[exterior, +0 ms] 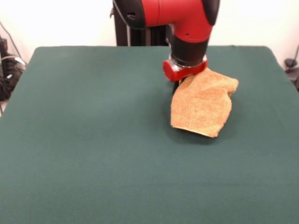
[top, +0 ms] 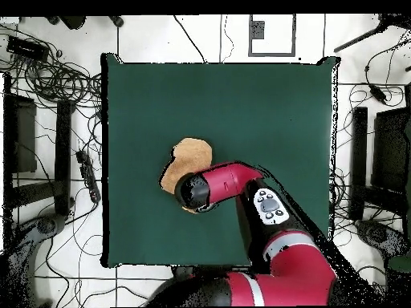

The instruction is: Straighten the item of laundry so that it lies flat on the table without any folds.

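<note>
**Golden-orange towel bunched under the arm's wrist**

Terry cloth in a golden-orange shade, the towel [exterior: 203,103] sits crumpled on the dark green table [exterior: 93,140], to the right of centre in the front view and in the far half of the top. It is folded over itself into a lumpy, roughly trapezoid shape, with its upper corner raised toward the arm and its lower edge resting on the cloth surface. No border bands or label can be made out.

The red and black arm [exterior: 187,23] comes down over the towel's upper left corner. Its gripper [exterior: 177,85] is almost wholly hidden beneath the red wrist ring and behind the raised cloth, so whether the pincer is wide, narrow or clamped on the fabric cannot be told.

From overhead, the towel [top: 188,163] lies left of the table's [top: 273,104] centre, and the arm's black end cap [top: 194,191] covers its edge nearest the robot. Cables and equipment lie on the floor around the table.
</note>
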Available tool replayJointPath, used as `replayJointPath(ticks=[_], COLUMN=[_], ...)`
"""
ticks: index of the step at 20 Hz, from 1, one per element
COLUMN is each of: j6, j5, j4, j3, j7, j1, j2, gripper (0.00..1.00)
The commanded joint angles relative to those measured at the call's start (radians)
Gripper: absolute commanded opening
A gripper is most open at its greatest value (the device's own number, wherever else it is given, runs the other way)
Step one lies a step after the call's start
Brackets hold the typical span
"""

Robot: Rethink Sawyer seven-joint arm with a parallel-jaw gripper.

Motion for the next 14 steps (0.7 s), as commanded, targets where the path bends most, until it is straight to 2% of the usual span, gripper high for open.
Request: replayJointPath(ticks=[1,8,14], j6=[-0.263,-0.198,-0.194], j5=[-0.095,-0.030,-0.019], j4=[-0.011,-0.052,-0.012], j3=[-0.220,-0.297,-0.382], j7=[0.399,0.332,0.290], j1=[0.194,0.262,0.323], j2=[-0.020,-0.055,-0.128], gripper=[0.00,0.00,0.00])
